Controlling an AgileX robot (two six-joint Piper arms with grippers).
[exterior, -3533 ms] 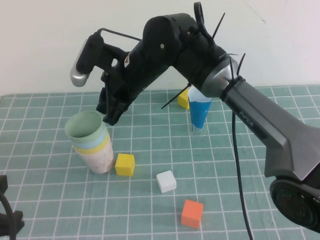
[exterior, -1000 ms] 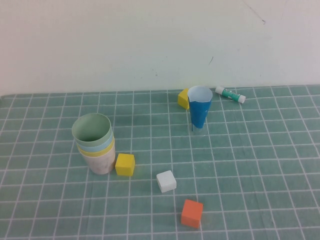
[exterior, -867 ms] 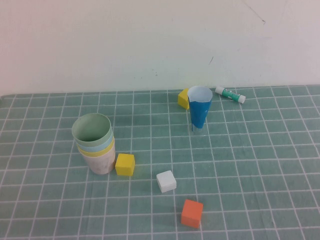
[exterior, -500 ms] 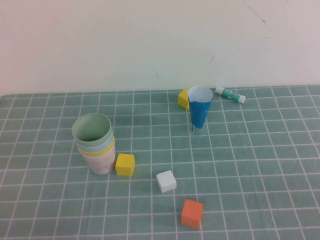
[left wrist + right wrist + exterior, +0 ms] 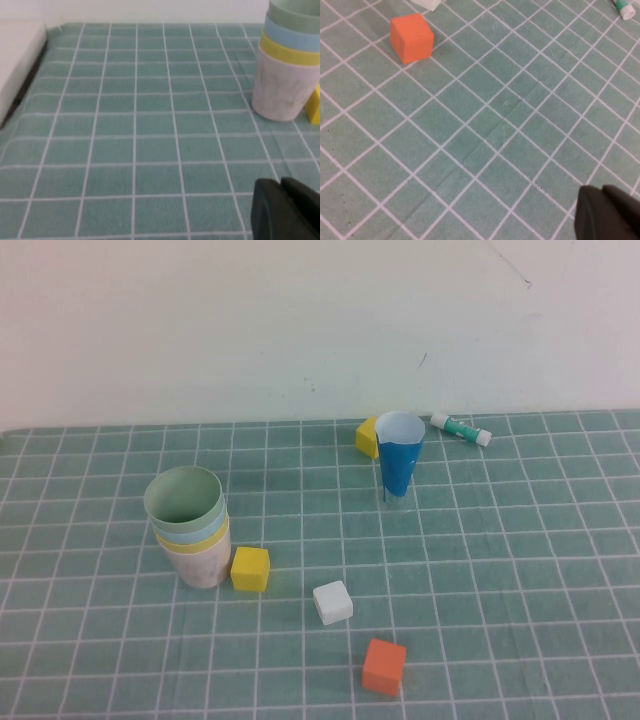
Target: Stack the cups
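Both arms sit pulled back, out of the high view entirely. The left gripper [image 5: 287,210] shows only as dark fingertips pressed together well above the table; the right gripper [image 5: 607,212] likewise, its fingers closed, holding nothing.

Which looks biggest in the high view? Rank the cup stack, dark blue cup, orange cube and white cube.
1. cup stack
2. dark blue cup
3. orange cube, though it lies nearer the camera
4. white cube, close to the orange one, so that order is unsure
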